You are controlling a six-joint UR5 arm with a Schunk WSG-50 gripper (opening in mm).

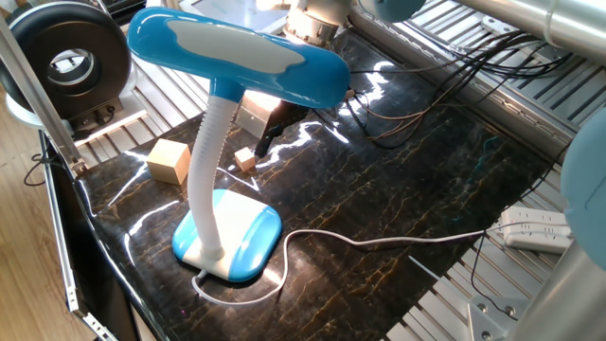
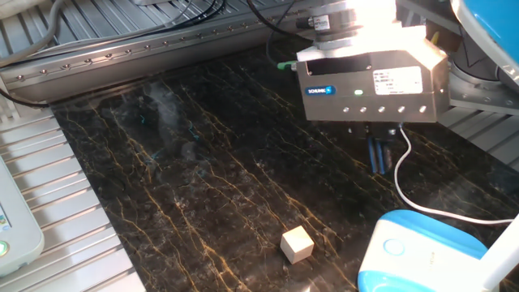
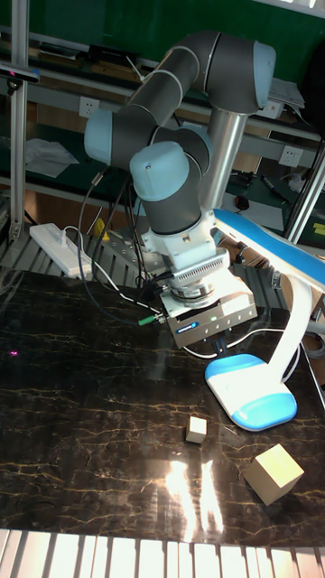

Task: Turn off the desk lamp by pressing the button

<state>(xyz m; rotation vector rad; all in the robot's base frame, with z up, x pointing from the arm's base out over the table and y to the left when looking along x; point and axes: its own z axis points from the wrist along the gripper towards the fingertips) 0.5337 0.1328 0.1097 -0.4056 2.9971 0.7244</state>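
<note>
The other fixed view shows the gripper [image 2: 379, 156] hung above the dark marbled bench [image 2: 203, 178], just short of the blue desk lamp [image 2: 422, 251] base, on which the button [image 2: 393, 247] is seen. A blue label is carried on the gripper body; its writing reads SCHUNK. The jaws are nearly shut. A small wooden cube [image 2: 297, 244] lies nearby.
</note>
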